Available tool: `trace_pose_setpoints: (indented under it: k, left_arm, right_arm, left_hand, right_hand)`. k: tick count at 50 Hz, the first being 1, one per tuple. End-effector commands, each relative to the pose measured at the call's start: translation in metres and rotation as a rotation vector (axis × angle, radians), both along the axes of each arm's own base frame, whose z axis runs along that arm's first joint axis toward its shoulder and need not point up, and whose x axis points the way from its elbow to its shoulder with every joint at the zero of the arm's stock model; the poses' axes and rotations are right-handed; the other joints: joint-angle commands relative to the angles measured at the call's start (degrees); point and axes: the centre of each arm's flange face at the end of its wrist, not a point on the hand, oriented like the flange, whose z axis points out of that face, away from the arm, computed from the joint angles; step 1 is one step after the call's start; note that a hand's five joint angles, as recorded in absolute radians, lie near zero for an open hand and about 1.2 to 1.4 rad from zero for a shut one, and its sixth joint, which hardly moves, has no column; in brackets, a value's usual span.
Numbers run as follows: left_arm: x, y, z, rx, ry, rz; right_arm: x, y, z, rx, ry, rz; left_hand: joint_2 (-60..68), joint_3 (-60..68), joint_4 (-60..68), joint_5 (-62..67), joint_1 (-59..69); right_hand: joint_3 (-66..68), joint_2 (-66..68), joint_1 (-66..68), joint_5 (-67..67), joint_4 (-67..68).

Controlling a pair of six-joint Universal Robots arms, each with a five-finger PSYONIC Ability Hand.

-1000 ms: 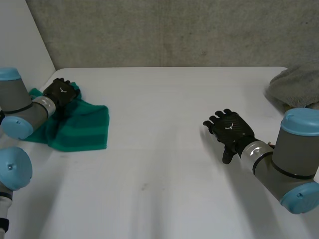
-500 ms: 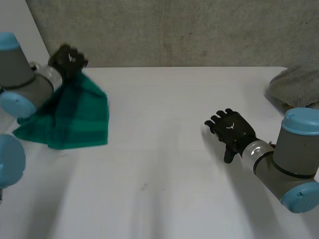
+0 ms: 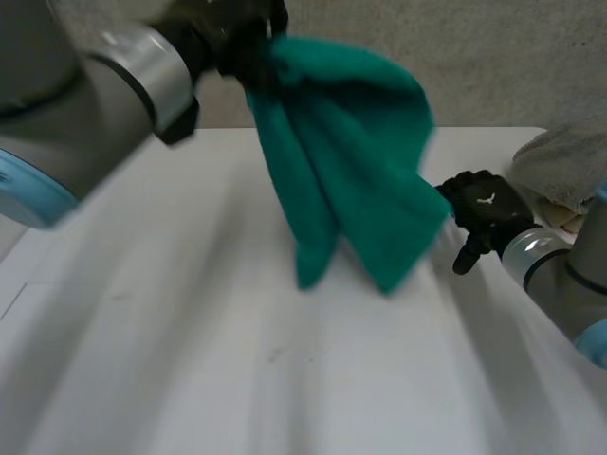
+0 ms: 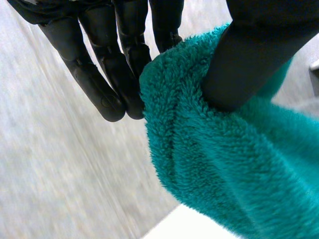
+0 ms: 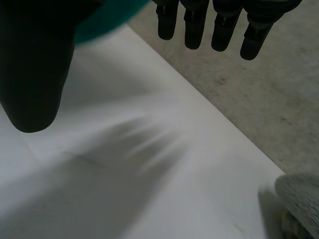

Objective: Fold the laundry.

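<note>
The left hand (image 3: 242, 28), thumb and fingers pinched on a bunched part of the teal towel (image 3: 351, 161), holds it hanging over the worktop (image 3: 190, 360), its loose lower end just beside the open-fingered right hand (image 3: 484, 213).

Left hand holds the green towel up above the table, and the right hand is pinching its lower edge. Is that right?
Not the second part. The right hand is open, fingers straight over the table, pinching nothing; the right wrist view shows it. The left hand does hold the green towel up above the table.
</note>
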Motion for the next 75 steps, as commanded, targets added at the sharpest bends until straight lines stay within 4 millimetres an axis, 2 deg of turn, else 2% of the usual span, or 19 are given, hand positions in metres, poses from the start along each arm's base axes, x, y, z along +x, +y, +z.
trace_pose_setpoints:
  k: [1, 3, 4, 9, 14, 17, 21, 27, 31, 35, 41, 47, 49, 54, 58, 65, 72, 74, 75]
  left_arm:
    - [-0.023, -0.007, -0.109, 0.241, -0.195, 0.074]
    - [-0.026, -0.002, -0.135, 0.311, -0.247, 0.067]
    - [-0.029, 0.004, -0.157, 0.372, -0.291, 0.051]
    - [-0.035, 0.028, -0.184, 0.494, -0.335, -0.019]
    - [-0.035, 0.053, -0.176, 0.532, -0.312, -0.094]
    - [-0.032, 0.067, -0.167, 0.528, -0.305, -0.128]
    - [-0.022, 0.073, -0.152, 0.495, -0.294, -0.105]
    - [0.007, 0.064, -0.125, 0.408, -0.283, 0.018]
    - [0.024, 0.056, -0.117, 0.359, -0.296, 0.07]
    - [0.038, 0.044, -0.117, 0.329, -0.312, 0.106]
    - [0.046, 0.021, -0.127, 0.278, -0.332, 0.117]
    - [0.038, -0.015, -0.162, 0.256, -0.384, 0.06]
    - [0.034, -0.022, -0.176, 0.286, -0.412, 0.024]
    - [0.033, -0.023, -0.201, 0.405, -0.467, -0.048]
    - [0.031, -0.018, -0.206, 0.472, -0.46, -0.105]
    - [0.032, -0.018, -0.195, 0.498, -0.386, -0.091]
    - [0.036, -0.021, -0.193, 0.527, -0.338, -0.07]
    - [0.037, -0.022, -0.196, 0.54, -0.331, -0.069]
    - [0.037, -0.023, -0.197, 0.54, -0.327, -0.072]
  right_arm:
    - [-0.015, -0.012, 0.013, 0.044, -0.056, -0.077]
    - [-0.017, -0.014, 0.016, 0.053, -0.062, -0.097]
    - [-0.02, -0.015, 0.017, 0.066, -0.061, -0.116]
    - [-0.028, -0.018, 0.022, 0.098, -0.041, -0.192]
    - [-0.028, -0.012, 0.03, 0.142, -0.01, -0.219]
    - [-0.017, 0.0, 0.041, 0.171, 0.005, -0.165]
    - [0.009, 0.02, 0.048, 0.215, 0.032, -0.018]
    - [0.054, 0.032, 0.04, 0.168, 0.1, 0.234]
    - [0.079, 0.031, 0.019, 0.141, 0.166, 0.314]
    - [0.088, 0.025, -0.006, 0.143, 0.253, 0.31]
    - [0.085, 0.011, -0.004, 0.092, 0.271, 0.255]
    - [0.086, 0.022, -0.009, 0.139, 0.256, 0.286]
    - [0.081, 0.025, -0.002, 0.15, 0.251, 0.273]
    - [0.061, 0.025, 0.03, 0.143, 0.204, 0.213]
    - [0.05, 0.026, 0.036, 0.197, 0.163, 0.177]
    - [0.054, 0.037, 0.014, 0.387, 0.098, 0.185]
    - [0.07, 0.033, -0.015, 0.47, -0.049, 0.151]
    - [0.074, 0.032, -0.02, 0.473, -0.078, 0.14]
    - [0.076, 0.031, -0.019, 0.455, -0.093, 0.13]
  left_hand:
    - [11.7, 12.09, 11.52, 15.46, 15.03]
    - [11.7, 12.09, 11.52, 15.46, 15.03]
    - [11.7, 12.09, 11.52, 15.46, 15.03]
    - [11.7, 12.09, 11.52, 15.46, 15.03]
    - [11.7, 12.09, 11.52, 15.46, 15.03]
    - [8.88, 9.28, 8.71, 12.65, 12.22]
    - [-23.89, -23.49, -24.06, -20.12, -20.55]
    - [-50.29, -49.9, -50.47, -46.52, -46.95]
    - [-56.06, -55.67, -56.23, -52.29, -52.72]
    - [-57.76, -57.36, -57.93, -53.99, -54.42]
    - [-58.3, -57.91, -58.48, -54.54, -54.97]
    - [-58.3, -57.91, -58.48, -54.54, -54.97]
    - [-58.3, -57.91, -58.48, -54.54, -54.97]
    - [-58.3, -57.91, -58.48, -54.54, -54.97]
    - [-55.75, -55.35, -55.92, -51.98, -52.41]
    - [-53.89, -53.5, -54.06, -50.12, -50.55]
    - [-54.73, -54.34, -54.9, -50.96, -51.39]
    - [-54.9, -54.5, -55.07, -51.13, -51.56]
    - [-55.06, -54.67, -55.24, -51.29, -51.73]
  right_hand:
    - [-1.86, -2.2, -2.94, -2.84, -2.13]
    - [-1.86, -2.2, -2.94, -2.84, -2.13]
    - [-1.86, -2.2, -2.94, -2.84, -2.13]
    - [-1.86, -2.2, -2.94, -2.84, -2.13]
    - [-1.86, -2.2, -2.94, -2.84, -2.13]
    - [-1.86, -2.2, -2.94, -2.84, -2.13]
    - [-1.86, -2.2, -2.94, -2.84, -2.13]
    - [-1.86, -2.2, -2.94, -2.84, -2.13]
    - [-1.86, -2.2, -2.94, -2.84, -2.13]
    - [15.91, 15.57, 14.83, 14.93, 15.64]
    - [21.01, 20.67, 19.93, 20.02, 20.74]
    - [18.34, 18.0, 17.26, 17.36, 18.07]
    - [14.82, 14.47, 13.73, 13.83, 14.54]
    - [13.62, 13.28, 12.54, 12.63, 13.35]
    - [13.62, 13.28, 12.54, 12.63, 13.35]
    - [13.79, 13.45, 12.7, 12.8, 13.52]
    - [16.47, 16.13, 15.39, 15.48, 16.2]
    - [30.87, 30.52, 29.78, 29.88, 30.6]
    - [58.92, 58.58, 57.84, 57.94, 58.65]
